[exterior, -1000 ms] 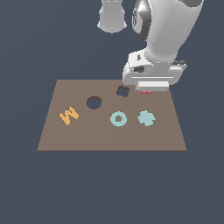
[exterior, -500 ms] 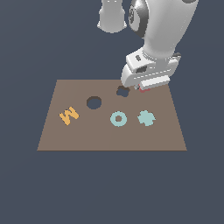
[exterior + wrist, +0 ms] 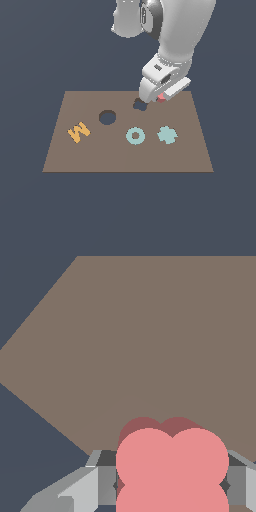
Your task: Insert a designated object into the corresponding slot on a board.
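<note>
Exterior view — claw [image 3: 159, 98] partly over slot [image 3: 140, 105]

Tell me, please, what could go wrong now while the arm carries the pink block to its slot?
1. The pink block sits between the jaws of the gripper, beside the lobed slot, not over it; released now, it would likely land on the board.
2. Its lobes may not line up with the slot and could jam.
3. The gripper hides most of the block in the exterior view, so alignment is hard to judge.
</note>
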{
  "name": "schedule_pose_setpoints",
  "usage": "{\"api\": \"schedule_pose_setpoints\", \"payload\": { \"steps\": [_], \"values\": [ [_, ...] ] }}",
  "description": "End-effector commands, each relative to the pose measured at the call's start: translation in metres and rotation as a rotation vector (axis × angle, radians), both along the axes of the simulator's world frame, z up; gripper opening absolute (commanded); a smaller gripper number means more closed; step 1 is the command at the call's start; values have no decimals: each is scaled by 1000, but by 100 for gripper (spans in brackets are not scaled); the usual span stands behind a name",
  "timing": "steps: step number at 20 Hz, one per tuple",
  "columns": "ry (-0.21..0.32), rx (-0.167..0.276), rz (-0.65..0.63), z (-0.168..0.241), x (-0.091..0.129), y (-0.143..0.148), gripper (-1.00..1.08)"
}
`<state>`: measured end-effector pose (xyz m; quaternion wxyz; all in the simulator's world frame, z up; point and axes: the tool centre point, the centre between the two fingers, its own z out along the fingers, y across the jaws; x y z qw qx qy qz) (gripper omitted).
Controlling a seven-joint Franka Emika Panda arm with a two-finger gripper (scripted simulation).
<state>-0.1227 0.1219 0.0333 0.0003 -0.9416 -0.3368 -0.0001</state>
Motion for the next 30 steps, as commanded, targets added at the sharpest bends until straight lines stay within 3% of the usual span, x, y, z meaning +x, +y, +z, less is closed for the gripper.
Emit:
{"api": "schedule_pose_setpoints", "payload": {
  "steps": [1, 15, 30],
  "values": [
    [-1, 0, 103, 1, -3, -4, -100],
    [-1, 0, 647, 2, -10, -29, -100],
    [-1, -1, 1207, 4, -2, -55, -100]
  ]
}}
